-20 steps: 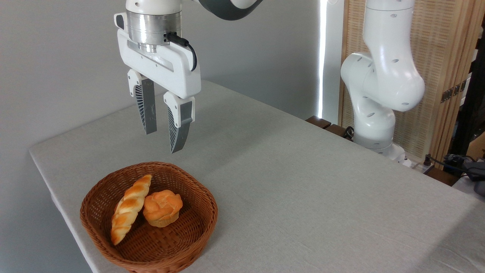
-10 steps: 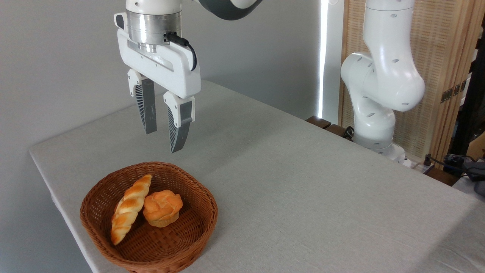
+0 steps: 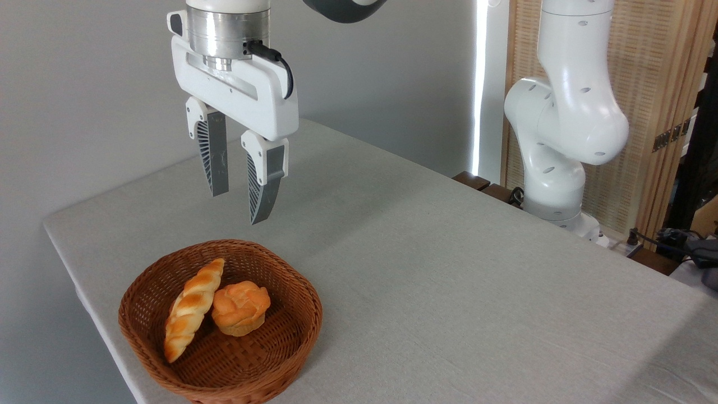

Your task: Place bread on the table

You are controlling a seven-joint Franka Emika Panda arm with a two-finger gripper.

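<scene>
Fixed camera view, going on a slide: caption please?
Open gripper hangs above a wicker basket holding the braided bread and a bun.

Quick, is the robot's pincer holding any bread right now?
Pincer: open, holding nothing, up above the basket; the bread lies inside.

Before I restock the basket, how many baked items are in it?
2: the twisted bread lies on the left of the basket, the round bun right beside it. None seems hidden.

A white robot gripper (image 3: pixel 238 205) hangs with fingers parted at upper left, above a wicker basket (image 3: pixel 291 331) at lower left holding a braided bread (image 3: pixel 193 308) touching a round bun (image 3: pixel 241 307), on a grey table (image 3: pixel 449 269).
</scene>
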